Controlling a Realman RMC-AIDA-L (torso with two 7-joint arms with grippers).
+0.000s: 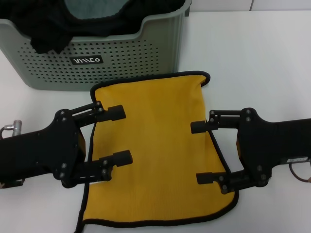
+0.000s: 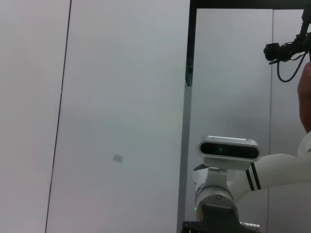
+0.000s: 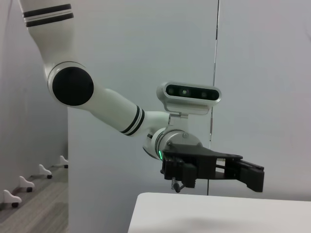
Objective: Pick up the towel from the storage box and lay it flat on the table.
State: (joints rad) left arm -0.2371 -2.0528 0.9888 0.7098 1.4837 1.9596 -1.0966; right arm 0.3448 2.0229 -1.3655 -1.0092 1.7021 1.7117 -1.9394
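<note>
- Towel: lies spread on the table, yellow face up, black trim around the edge; just near of the box, between the two grippers. Far right corner slightly turned up, near left corner a little curled.
- Box: sage-green, dotted walls, black logo label on its near wall; stands far left on the table. Holds a black cloth draped over its near rim and a pale teal cloth behind it.
- Left gripper: above the towel's left edge, fingers spread wide, grasping nothing. Seen side-on in the right wrist view, above the table.
- Right gripper: above the towel's right edge, fingers spread wide, grasping nothing.
- Left wrist view: shows wall panels and the right arm's camera.
</note>
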